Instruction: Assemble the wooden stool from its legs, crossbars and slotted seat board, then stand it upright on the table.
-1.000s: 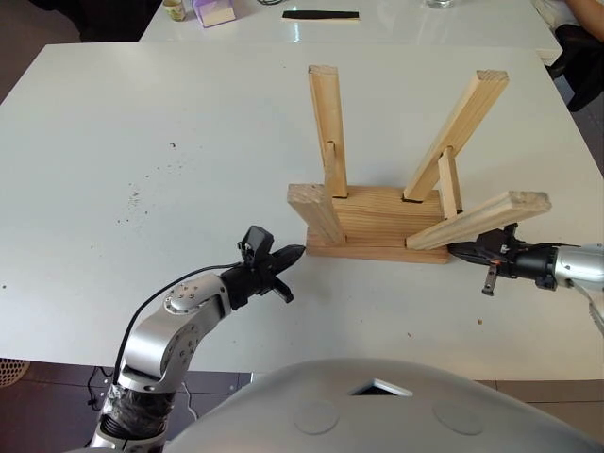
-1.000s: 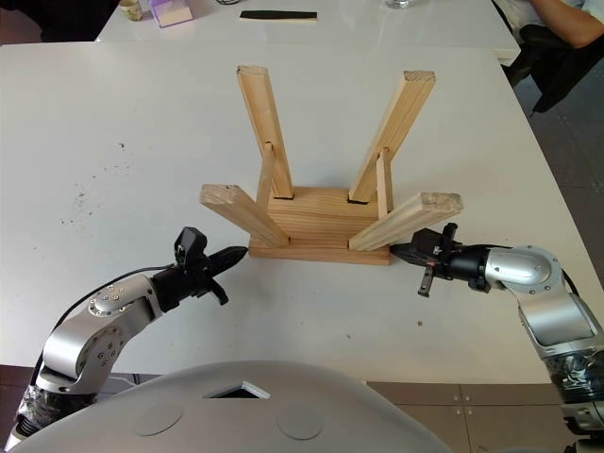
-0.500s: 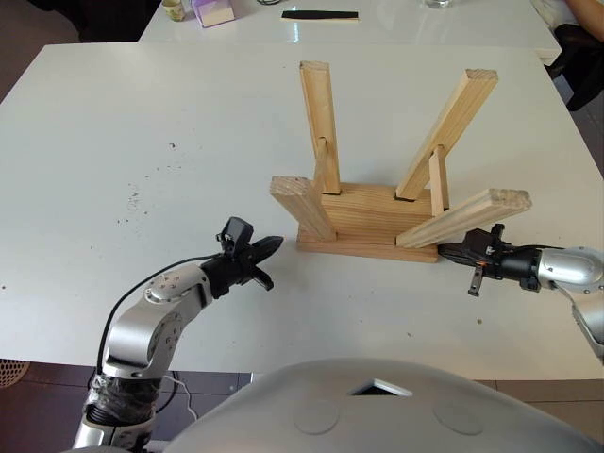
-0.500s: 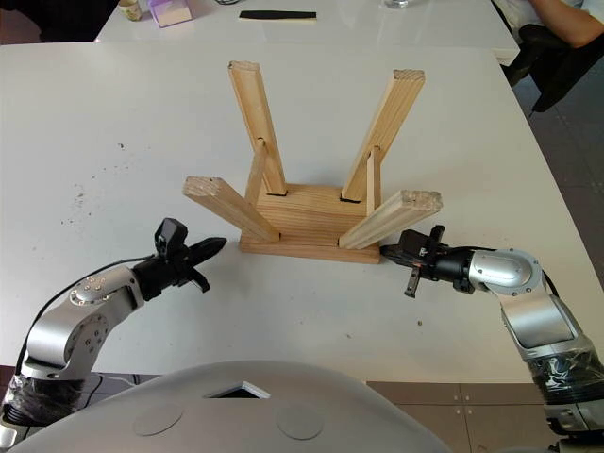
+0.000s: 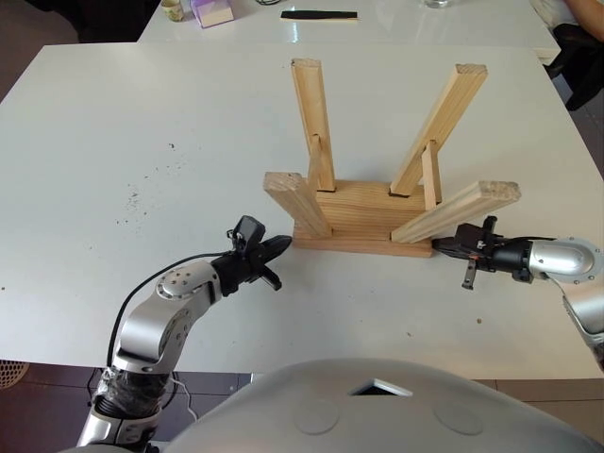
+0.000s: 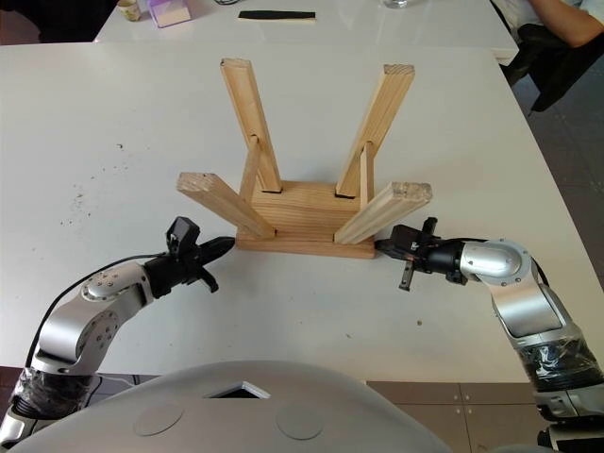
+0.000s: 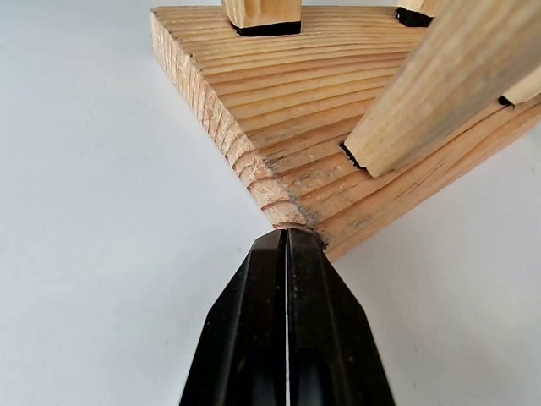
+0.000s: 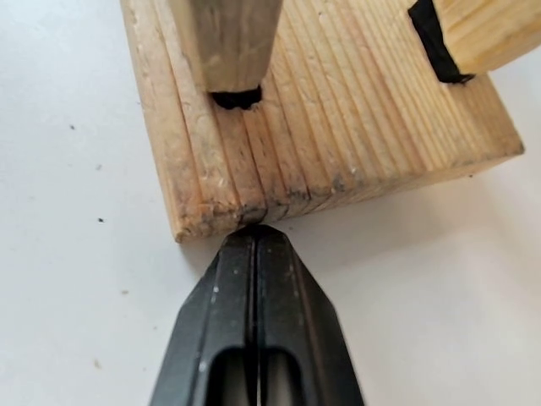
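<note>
Two pinched-shut tips, left gripper [image 5: 278, 245] and right gripper [image 5: 441, 247], touch near corners of the seat board [image 5: 359, 219], seemingly to push it

Black strip [image 5: 320, 15], purple box [image 5: 214, 11], scattered dark specks [image 5: 133, 196]

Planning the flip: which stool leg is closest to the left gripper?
The front leg slanting out to the robot's left, right by the left gripper; the other three stand farther back or toward the right.

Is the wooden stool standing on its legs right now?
No, the stool rests upside down, seat board flat on the table, legs pointing up.
</note>
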Tool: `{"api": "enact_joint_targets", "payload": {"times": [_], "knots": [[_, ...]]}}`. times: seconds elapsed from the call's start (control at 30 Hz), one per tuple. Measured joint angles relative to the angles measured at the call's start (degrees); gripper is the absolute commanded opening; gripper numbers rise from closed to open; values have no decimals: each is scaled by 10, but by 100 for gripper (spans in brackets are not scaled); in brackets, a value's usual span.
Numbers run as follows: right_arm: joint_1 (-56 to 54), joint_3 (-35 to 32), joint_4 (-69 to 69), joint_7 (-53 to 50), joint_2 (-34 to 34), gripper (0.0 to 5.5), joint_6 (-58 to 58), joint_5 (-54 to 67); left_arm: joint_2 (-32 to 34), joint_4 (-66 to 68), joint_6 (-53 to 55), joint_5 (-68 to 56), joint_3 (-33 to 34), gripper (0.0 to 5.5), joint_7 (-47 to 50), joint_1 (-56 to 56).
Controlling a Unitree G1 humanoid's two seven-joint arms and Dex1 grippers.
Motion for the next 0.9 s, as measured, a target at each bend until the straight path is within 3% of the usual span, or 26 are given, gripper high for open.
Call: {"api": "enact_joint_targets", "payload": {"times": [0.57, 0.9], "knots": [[97, -9, -123, -3, 7, 0, 54, 31, 71, -88, 13, -43, 85, 2, -28, 141], [166, -197, -276, 4, -11, 0, 163, 196, 114, -235, 30, -195, 252, 2, -49, 199]]}}
